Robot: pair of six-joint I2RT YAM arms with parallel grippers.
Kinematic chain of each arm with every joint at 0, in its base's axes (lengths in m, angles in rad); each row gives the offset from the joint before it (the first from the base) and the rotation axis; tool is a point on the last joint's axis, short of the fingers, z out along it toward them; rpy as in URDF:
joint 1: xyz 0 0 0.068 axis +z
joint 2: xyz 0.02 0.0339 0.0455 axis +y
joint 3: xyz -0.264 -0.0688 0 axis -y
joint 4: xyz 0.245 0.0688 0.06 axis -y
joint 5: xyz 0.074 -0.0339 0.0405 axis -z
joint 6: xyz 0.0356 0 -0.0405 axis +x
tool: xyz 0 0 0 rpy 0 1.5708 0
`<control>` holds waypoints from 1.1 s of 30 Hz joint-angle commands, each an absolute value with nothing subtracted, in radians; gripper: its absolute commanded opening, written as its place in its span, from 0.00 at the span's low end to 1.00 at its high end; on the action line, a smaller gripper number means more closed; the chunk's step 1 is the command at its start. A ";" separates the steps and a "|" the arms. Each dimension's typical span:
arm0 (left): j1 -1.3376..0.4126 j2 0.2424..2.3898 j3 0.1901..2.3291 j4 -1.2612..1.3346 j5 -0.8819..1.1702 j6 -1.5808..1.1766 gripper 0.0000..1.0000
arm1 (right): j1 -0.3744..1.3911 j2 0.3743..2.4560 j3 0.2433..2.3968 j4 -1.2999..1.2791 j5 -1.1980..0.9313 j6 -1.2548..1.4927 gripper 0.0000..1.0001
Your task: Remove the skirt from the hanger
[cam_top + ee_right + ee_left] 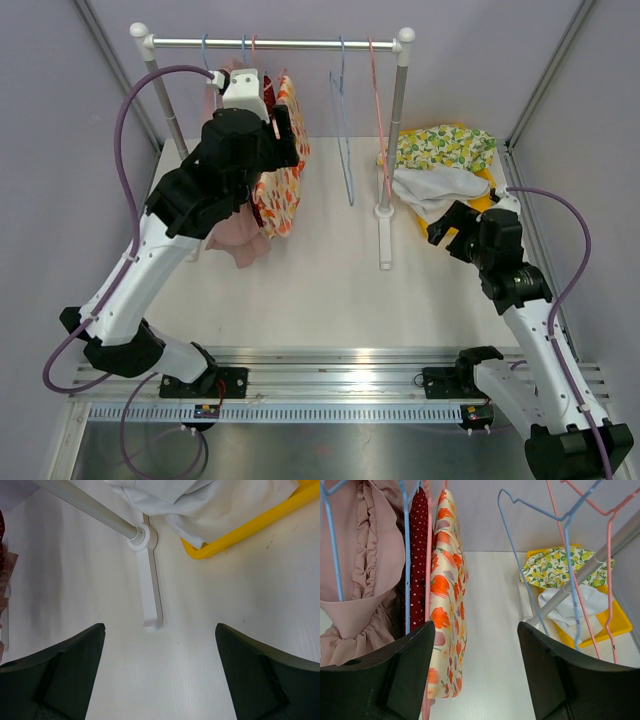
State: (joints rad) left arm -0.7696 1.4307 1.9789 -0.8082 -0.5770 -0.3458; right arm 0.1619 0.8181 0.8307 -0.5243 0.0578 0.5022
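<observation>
White table (320, 290) — rack foot (151, 597) stands mid-right, yellow tray (619, 620) just beside, far-right corner.

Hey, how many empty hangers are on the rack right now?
2: a blue hanger and a pink hanger, side by side toward the right end of the rail. The left arm could hide another.

White link shells and black joint housings are noted on the left arm (140, 280) and right arm (548, 335). A purple cable (124, 170) is routed along each. Matte black, wedge-shaped fingers (395, 680) are recorded in both wrist views.
</observation>
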 commanded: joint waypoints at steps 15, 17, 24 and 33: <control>-0.670 1.447 1.925 -0.732 -0.540 -0.318 0.68 | 0.169 0.776 0.815 -0.555 0.055 0.494 0.99; -0.663 1.448 1.913 -0.721 -0.529 -0.318 0.68 | 0.169 0.775 0.813 -0.555 0.057 0.494 0.99; -0.637 1.471 1.879 -0.692 -0.503 -0.322 0.68 | 0.169 0.778 0.810 -0.558 0.061 0.492 0.99; -0.606 1.505 1.845 -0.655 -0.497 -0.305 0.65 | 0.169 0.782 0.807 -0.557 0.060 0.489 0.99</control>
